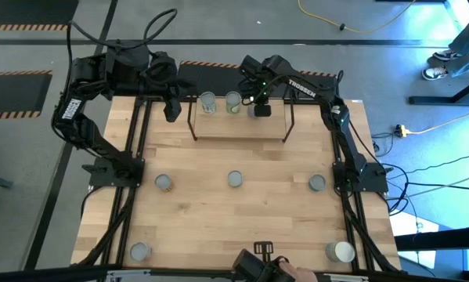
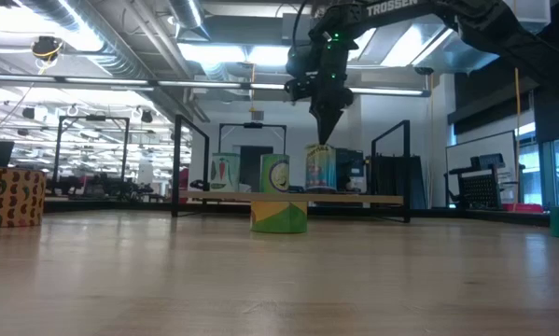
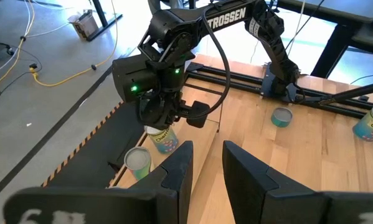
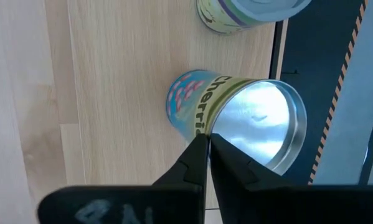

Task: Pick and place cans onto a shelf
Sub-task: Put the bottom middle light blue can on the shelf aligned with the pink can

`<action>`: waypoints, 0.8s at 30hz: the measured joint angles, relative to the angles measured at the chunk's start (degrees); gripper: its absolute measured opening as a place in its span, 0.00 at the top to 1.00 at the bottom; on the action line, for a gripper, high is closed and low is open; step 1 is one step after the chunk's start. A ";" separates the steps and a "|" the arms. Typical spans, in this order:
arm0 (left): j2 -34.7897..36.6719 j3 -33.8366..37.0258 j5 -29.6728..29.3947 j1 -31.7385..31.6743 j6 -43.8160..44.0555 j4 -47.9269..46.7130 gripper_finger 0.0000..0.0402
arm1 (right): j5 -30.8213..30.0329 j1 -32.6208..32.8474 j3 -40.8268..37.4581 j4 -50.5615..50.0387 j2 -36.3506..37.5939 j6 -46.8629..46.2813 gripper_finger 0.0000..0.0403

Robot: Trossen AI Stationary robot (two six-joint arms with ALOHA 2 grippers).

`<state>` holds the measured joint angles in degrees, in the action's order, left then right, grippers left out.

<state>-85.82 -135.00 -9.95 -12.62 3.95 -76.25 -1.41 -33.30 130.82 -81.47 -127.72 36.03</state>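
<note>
Right fingers (image 4: 208, 163): nearly together with only a thin slit between the tips, gripping the rim of the cherries can (image 4: 236, 121); they point down
Right gripper (image 1: 259, 106): above the right end of the row of cans on the shelf (image 1: 242, 125); in the low view it hangs tip-down directly over the third can (image 2: 321, 169)
Left fingers (image 3: 177, 171): apart, nothing between them
Left gripper (image 1: 171, 108): at the far left of the table (image 1: 242, 211), just beside the shelf's left end, clear of the cans
Cans on shelf: three upright in a row along the board; first can (image 1: 208, 102); second can (image 1: 233, 101); the third under the right gripper
Cans on table: five, all upright; middle row left (image 1: 164, 182); centre (image 1: 234, 179); right (image 1: 317, 183); near corners left (image 1: 139, 251) and right (image 1: 343, 251)
</note>
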 joint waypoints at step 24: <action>0.00 0.00 -0.01 -0.01 0.22 -0.02 0.80 | 2.56 0.77 3.44 -4.06 1.94 0.04 0.98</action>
<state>-85.82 -135.00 -9.96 -12.62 4.16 -76.27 1.15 -32.53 134.26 -85.54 -125.78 36.07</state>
